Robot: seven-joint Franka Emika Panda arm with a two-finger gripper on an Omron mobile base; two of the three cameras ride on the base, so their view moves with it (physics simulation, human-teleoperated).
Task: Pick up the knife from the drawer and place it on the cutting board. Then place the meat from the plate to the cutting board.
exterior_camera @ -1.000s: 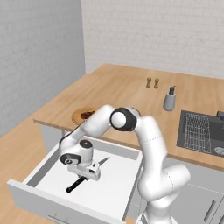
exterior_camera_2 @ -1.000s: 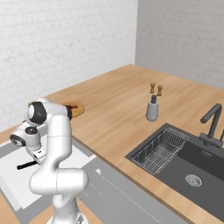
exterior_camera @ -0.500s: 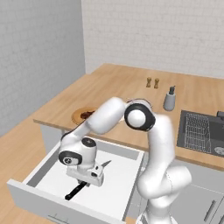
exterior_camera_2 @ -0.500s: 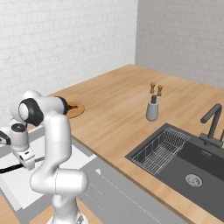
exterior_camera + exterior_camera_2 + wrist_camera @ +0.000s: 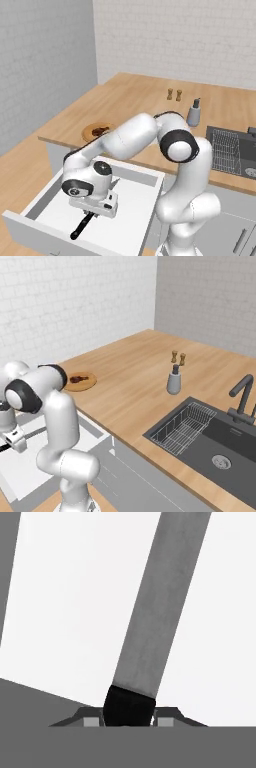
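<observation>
Pincer (image 5: 128, 717) is clenched on the black handle of the knife (image 5: 160, 607), low inside the pulled-out drawer (image 5: 135, 220); the blade is seen lying on its white floor.

A kitchen, rendered. An L-shaped wooden bench (image 5: 135, 376) runs along white tiled walls (image 5: 75, 301), with grey cabinet doors (image 5: 235, 235) and an open white drawer (image 5: 135, 210) below it. A dark sink (image 5: 220, 441) with a wire rack (image 5: 182, 428) and a dark tap (image 5: 242, 393) is set into the bench. On the bench stand a soap dispenser (image 5: 174, 381), two small shakers (image 5: 178, 357) and a wooden plate (image 5: 80, 381) with meat (image 5: 76, 378).
</observation>
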